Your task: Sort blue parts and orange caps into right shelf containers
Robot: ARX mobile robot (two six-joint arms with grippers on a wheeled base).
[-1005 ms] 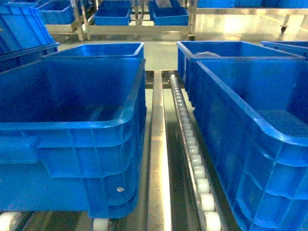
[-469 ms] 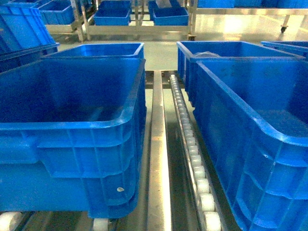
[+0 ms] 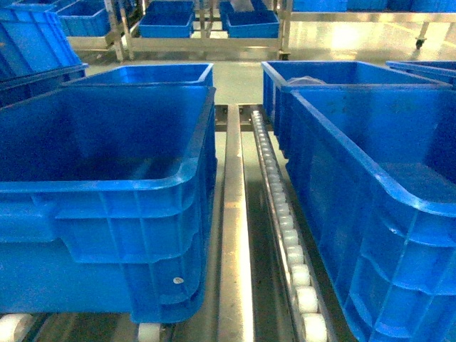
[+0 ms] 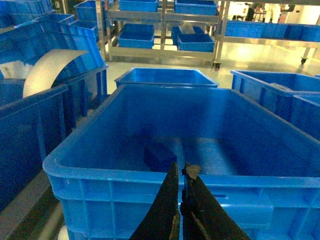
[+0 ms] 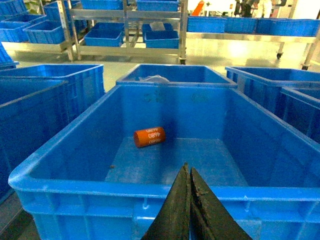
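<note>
Crates, one part apiece, both grippers shut and empty

Head view: two near crates flanking a steel rail (image 3: 235,235) and a roller track (image 3: 288,235); left crate (image 3: 107,206) and right crate (image 3: 370,214) with floors mostly hidden from here; no gripper in sight; no part or cap visible; more crates behind, on distant racks (image 3: 206,39).

Left wrist view: left gripper (image 4: 181,200) low at frame bottom, jaws pressed together, nothing between them; poised just outside the near rim of the crate (image 4: 75,165); blue part (image 4: 161,156), a dark blocky piece, lying on the crate floor ahead and slightly left of the tips, inside the near wall; long axis hard to judge against blue on blue.

Right wrist view: right gripper (image 5: 188,205) likewise closed, holding nothing, at the near rim of its crate (image 5: 60,175); orange cap (image 5: 149,137) on the floor toward the far wall, ahead and left of the tips, lying on its side, long axis running roughly left to right, slightly tilted.

Judgement: each piece nearer its own arm; cap well apart from the right tips, so a reach forward, down and leftward needed, jaws opened first and set across the cylinder's short width.
</note>
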